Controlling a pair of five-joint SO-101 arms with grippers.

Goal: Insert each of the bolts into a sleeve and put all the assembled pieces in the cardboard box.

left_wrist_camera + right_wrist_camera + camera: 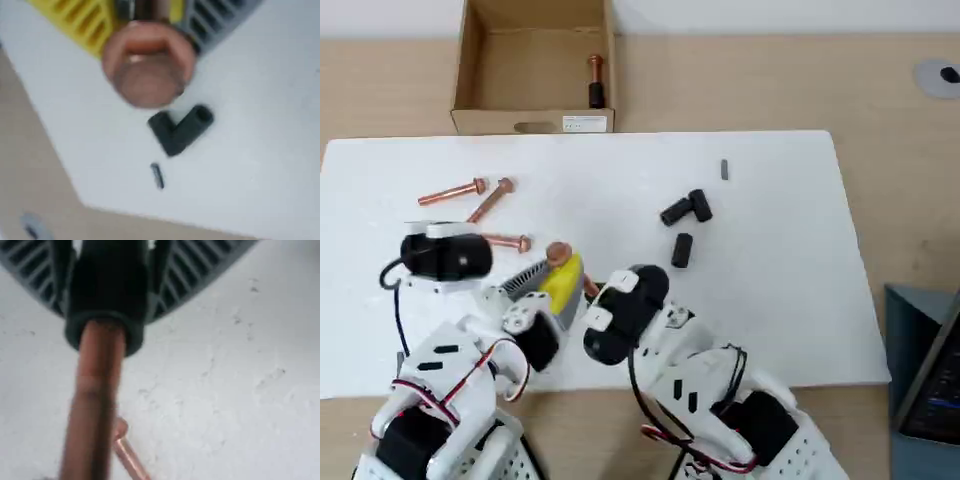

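Near the front edge of the white mat (770, 300) we log both arms, tips meeting.

- We enter the left gripper (150, 12) first: yellow and grey jaws clamped on a copper bolt (149, 67), whose broad head faces the wrist camera.
- Next, the right gripper (107, 275): grey jaws closed around a black sleeve (106, 315). The bolt's shank enters the sleeve's mouth; how deep it sits we cannot tell.
- We count three loose bolts (452, 191), all lying flat on the left part of the mat. Two are close together with heads nearly touching, and the third is nearer the left arm.
- We count two paired sleeves (686, 208) touching in a V at mid-mat, and a lone sleeve (682, 250) just in front of them, apart.
- We note a small dark piece (724, 170) on the mat beyond the sleeves — too small to identify.
- Last, the cardboard box (468, 70): open-topped, on the wooden table (880, 90) just past the mat's far edge. It holds one assembled piece (595, 82) by its right wall.
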